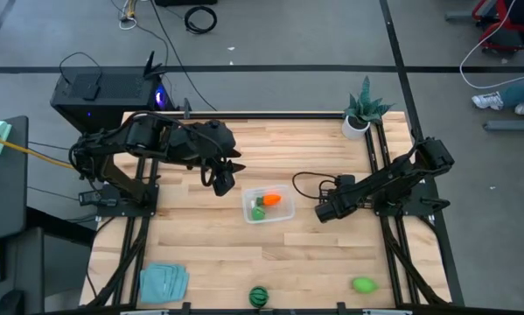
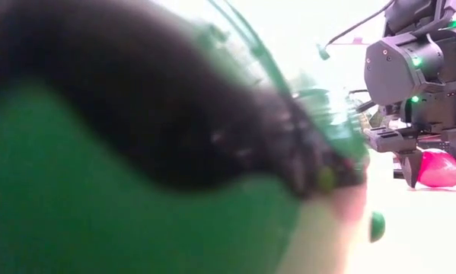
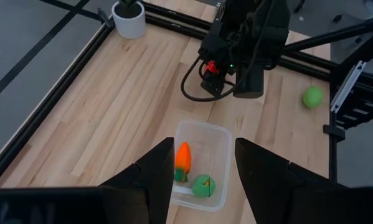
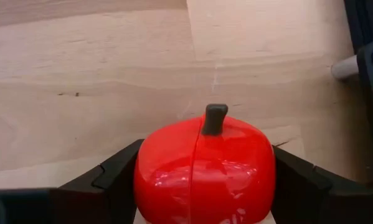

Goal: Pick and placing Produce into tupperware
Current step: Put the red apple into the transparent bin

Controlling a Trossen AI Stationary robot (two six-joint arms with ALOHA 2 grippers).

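The clear tupperware [image 1: 268,206] stands mid-table and holds an orange carrot [image 3: 183,158] and a green piece [image 3: 203,185]. My left gripper [image 3: 202,149] hovers open high up, behind it and to its left, with nothing between the fingers. Just right of the tupperware, my right gripper [image 1: 321,212] is low over the table and shut on a red piece [image 4: 205,171] with a dark stem. A dark green striped ball [image 1: 259,296] and a light green piece [image 1: 363,284] lie near the table's front edge. My right gripper pinches the red piece between its two fingers, one on each opposite side [image 4: 146,180]. The fingers slant steeply down from the table's right. The piece sits stem up, and in the low view its underside [image 2: 439,183] looks level with the tabletop.
A potted plant [image 1: 362,114] stands at the far right corner and a folded teal cloth [image 1: 163,282] lies at the front left. The striped ball [image 2: 136,152] fills most of the low view. Bare wood lies between the tupperware and the front edge.
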